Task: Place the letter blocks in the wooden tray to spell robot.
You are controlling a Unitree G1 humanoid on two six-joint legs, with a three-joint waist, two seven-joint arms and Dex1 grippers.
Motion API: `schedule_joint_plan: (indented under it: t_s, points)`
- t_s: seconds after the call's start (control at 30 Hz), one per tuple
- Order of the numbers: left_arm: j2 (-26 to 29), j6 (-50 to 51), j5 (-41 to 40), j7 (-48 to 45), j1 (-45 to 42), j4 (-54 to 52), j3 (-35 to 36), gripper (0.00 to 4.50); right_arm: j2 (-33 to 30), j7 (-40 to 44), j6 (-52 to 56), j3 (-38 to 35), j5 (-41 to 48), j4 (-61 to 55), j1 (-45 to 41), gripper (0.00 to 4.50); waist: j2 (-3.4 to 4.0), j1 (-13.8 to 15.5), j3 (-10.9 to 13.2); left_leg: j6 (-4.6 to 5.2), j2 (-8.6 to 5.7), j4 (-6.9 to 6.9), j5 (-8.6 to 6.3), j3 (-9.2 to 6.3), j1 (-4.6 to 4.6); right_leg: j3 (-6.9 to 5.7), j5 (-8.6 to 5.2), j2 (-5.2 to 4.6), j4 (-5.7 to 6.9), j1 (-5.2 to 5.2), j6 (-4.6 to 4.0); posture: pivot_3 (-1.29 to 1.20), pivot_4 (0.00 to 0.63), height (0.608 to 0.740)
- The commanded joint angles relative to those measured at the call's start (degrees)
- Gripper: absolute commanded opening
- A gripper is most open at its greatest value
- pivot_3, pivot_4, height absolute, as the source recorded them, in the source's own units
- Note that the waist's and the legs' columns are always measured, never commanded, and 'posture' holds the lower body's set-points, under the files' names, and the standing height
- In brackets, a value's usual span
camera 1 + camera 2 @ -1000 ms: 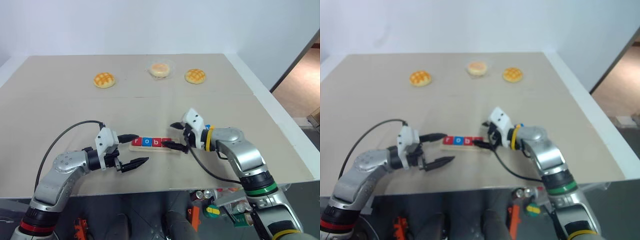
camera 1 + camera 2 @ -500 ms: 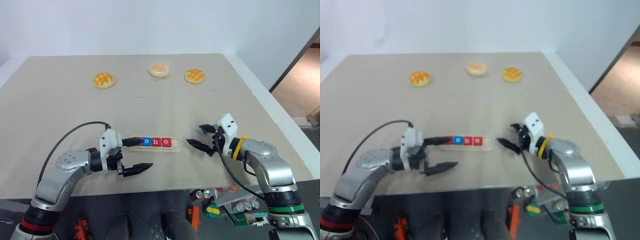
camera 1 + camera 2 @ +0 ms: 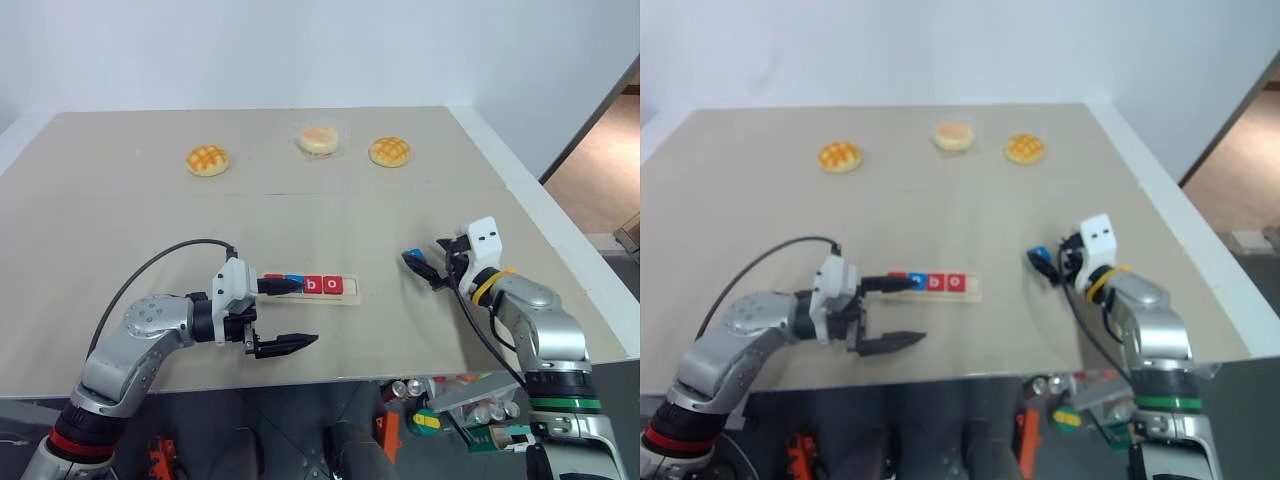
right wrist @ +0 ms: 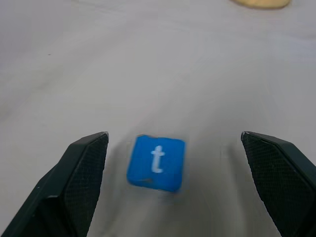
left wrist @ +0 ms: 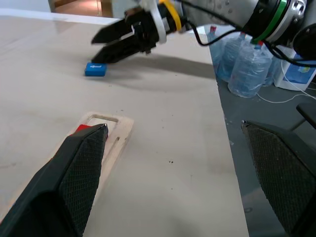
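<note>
Right tool, jaws wide, faces the blue t block at frame centre; off-centre closing could push it across the surface.

Blue t block with a white letter, lying on the beige table. Pale wooden tray with red and blue tiles, white letters on them. Golden crosshatched buns at the back. Black gripper fingers, diamond-textured.
</note>
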Motion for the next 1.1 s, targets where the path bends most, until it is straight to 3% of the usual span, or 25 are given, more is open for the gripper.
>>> schedule_joint_plan:
  t_s: [0.03, 0.4, 0.5, 0.73, 0.93, 1.1]
  points:
    - [-0.1, -1.0, -0.2, -0.2, -0.7, -1.5, 0.2, 4.50, 0.9, -3.5, 1.1, -0.2, -0.5, -2.9, -0.2, 4.46, 0.00, 0.0, 0.0, 0.00, 0.00, 0.01, 0.00, 0.00, 0.00, 0.00, 0.00, -0.01, 0.00, 0.00, 0.00, 0.00, 0.150, 0.739]
    - [-0.9, -1.4, -0.1, -0.3, -1.4, -0.9, -0.1, 4.50, 4.8, -11.0, 4.5, 1.5, -2.6, -3.5, -0.4, 4.46, 0.01, 0.0, 0.0, 0.00, 0.00, 0.01, 0.00, 0.01, -0.01, 0.01, 0.00, 0.00, 0.00, 0.00, 0.01, 0.00, 0.150, 0.739]
    - [-0.9, -1.6, 0.2, -0.3, -1.4, -0.8, -0.2, 4.50, 6.2, -13.5, 5.4, 1.7, -3.2, -3.7, -0.2, 3.67, 0.01, 0.0, 0.0, 0.00, 0.00, 0.02, 0.00, 0.01, 0.00, 0.01, 0.01, 0.00, 0.00, 0.01, 0.01, 0.00, 0.150, 0.739]
    - [-1.1, -2.3, 0.9, -0.2, -1.0, -0.3, -0.2, 4.50, 9.6, -18.1, 8.3, 2.5, -3.7, -9.8, 2.4, 1.25, 0.01, 0.0, 0.0, 0.00, 0.00, 0.03, 0.00, 0.00, -0.01, 0.00, 0.00, -0.01, 0.00, 0.02, 0.00, 0.00, 0.150, 0.739]
    - [-0.9, -2.6, 1.1, 0.1, -0.4, -0.3, -0.3, 4.50, 16.1, -27.7, 13.3, 5.6, -7.7, -23.9, 8.7, 1.24, 0.02, 0.0, 0.0, 0.00, 0.03, -0.02, 0.00, -0.03, -0.01, -0.02, -0.02, 0.01, 0.00, -0.04, -0.01, 0.00, 0.150, 0.739]
    - [-0.7, -2.9, 1.3, 0.0, 0.3, -0.1, -0.4, 4.50, 20.3, -30.2, 22.8, 9.3, -7.4, -35.7, 13.2, 1.24, 0.03, 0.0, 0.0, 0.00, 0.06, -0.04, 0.00, -0.02, -0.03, -0.02, -0.06, 0.01, 0.02, -0.09, -0.07, 0.00, 0.150, 0.739]
